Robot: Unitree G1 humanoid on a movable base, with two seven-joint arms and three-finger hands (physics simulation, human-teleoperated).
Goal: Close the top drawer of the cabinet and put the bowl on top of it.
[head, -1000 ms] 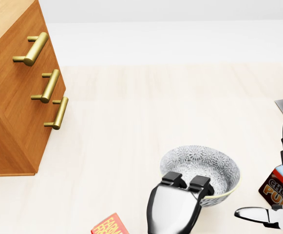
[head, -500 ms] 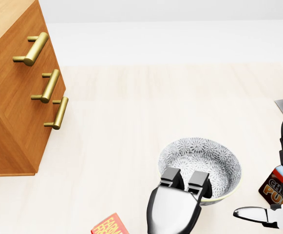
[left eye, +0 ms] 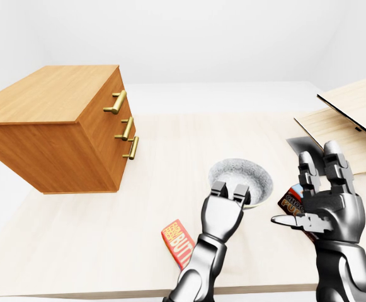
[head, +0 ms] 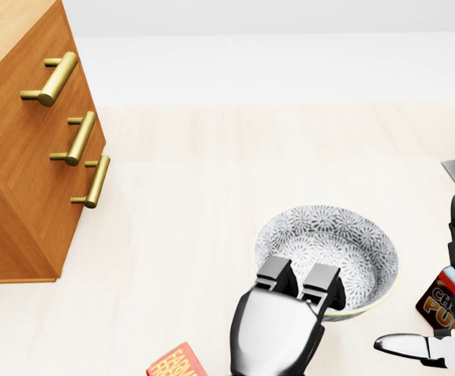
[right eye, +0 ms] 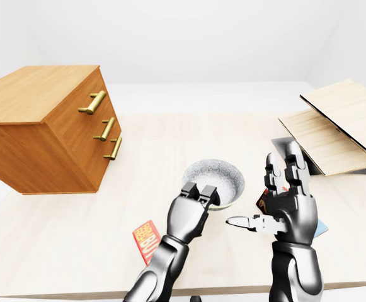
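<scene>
Item nearest you: your left hand (head: 278,329), two fingers (head: 322,281) clamped over the near rim of the patterned bowl (head: 344,243), thumb hidden. Next, your right hand (left eye: 329,211), fingers spread wide, empty, just right of the bowl. Farthest, at the left-eye view's left: cabinet (left eye: 75,126), all three drawers flush, well apart from the bowl.

Bright, even, sharp; faint shadows
</scene>
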